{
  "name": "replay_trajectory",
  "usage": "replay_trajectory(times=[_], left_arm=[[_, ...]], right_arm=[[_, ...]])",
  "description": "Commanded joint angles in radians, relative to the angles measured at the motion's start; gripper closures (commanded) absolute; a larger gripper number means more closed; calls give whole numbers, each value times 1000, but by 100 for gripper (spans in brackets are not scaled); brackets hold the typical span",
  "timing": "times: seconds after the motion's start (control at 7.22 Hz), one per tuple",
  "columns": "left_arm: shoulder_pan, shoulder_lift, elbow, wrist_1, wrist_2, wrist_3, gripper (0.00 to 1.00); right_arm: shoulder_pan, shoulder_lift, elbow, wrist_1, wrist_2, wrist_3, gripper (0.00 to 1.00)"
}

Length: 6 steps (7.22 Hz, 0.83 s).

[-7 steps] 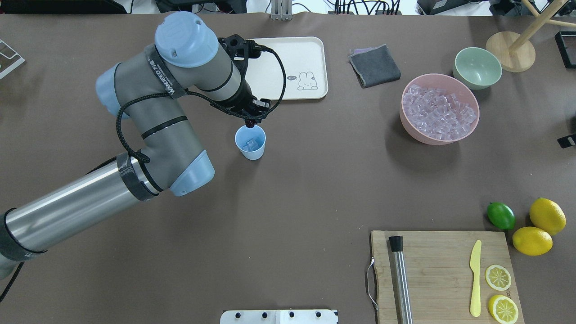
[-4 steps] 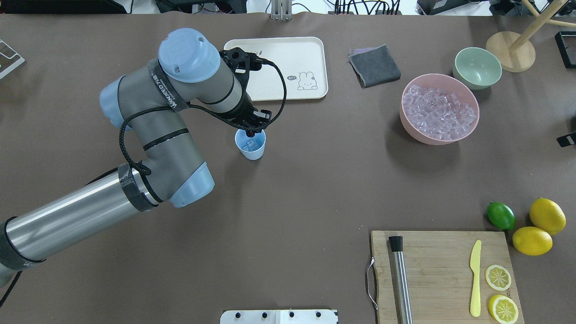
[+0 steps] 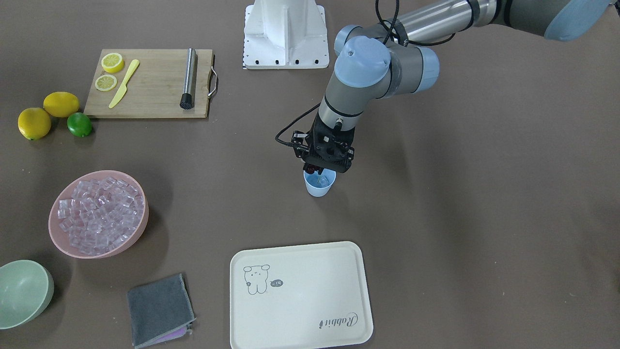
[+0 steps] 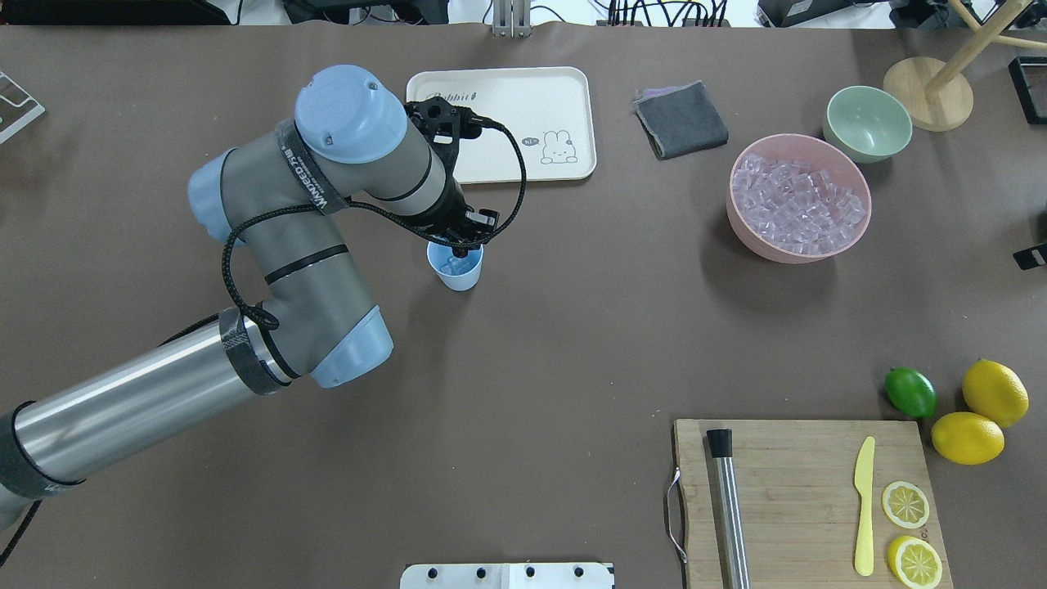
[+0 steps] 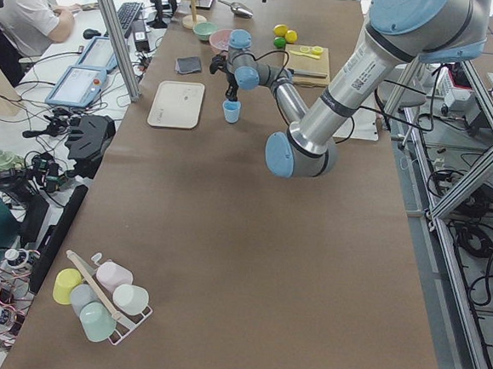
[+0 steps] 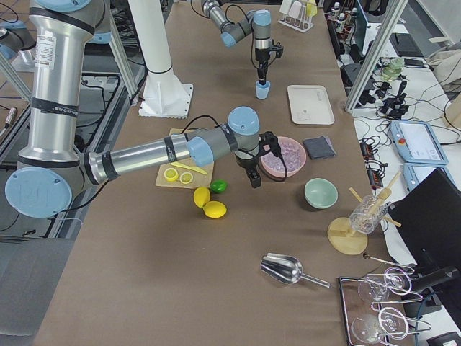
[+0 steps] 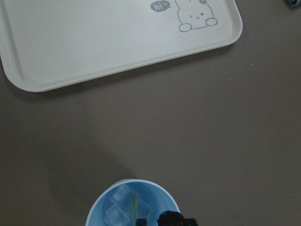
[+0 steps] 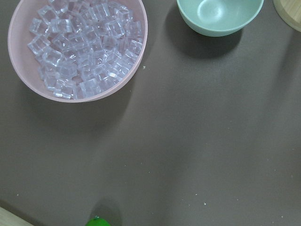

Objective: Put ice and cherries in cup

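The light-blue cup (image 4: 456, 272) stands mid-table, near the tray, with a few clear ice cubes (image 7: 120, 207) inside. My left gripper (image 4: 460, 245) points down right over the cup's mouth (image 3: 319, 183). It is shut on the dark cherries (image 7: 171, 219), which hang at the cup's rim, their green stem (image 7: 135, 208) over the ice. The pink bowl (image 4: 761, 241) holds many more ice cubes (image 8: 84, 47). My right gripper (image 6: 254, 179) shows only in the exterior left and right views, near the pink bowl; I cannot tell whether it is open or shut.
A cream tray (image 4: 523, 106) lies behind the cup, a grey cloth (image 4: 681, 119) to its right. A pale green bowl (image 4: 867, 123) stands behind the pink bowl. A cutting board (image 4: 802, 491) with knife, muddler and lemon slices lies front right, beside a lime (image 4: 910, 392) and two lemons.
My left gripper has moved with the cherries from just behind the cup to right over its mouth and lower. The cup has not moved.
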Motion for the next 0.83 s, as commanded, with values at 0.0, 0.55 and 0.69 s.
replay_trajectory(times=[0.0,0.55,0.69], left_arm=[[-28,0,1,1,8,2,4],[-453,188,-26,11,-288,244,3],[-573,255,-24,53,-333,421,4]], right_arm=[[0,-3,-2,0,0,0,2],[0,-3,-3,0,0,0,2],[0,-2,-8,0,2,-2,2]])
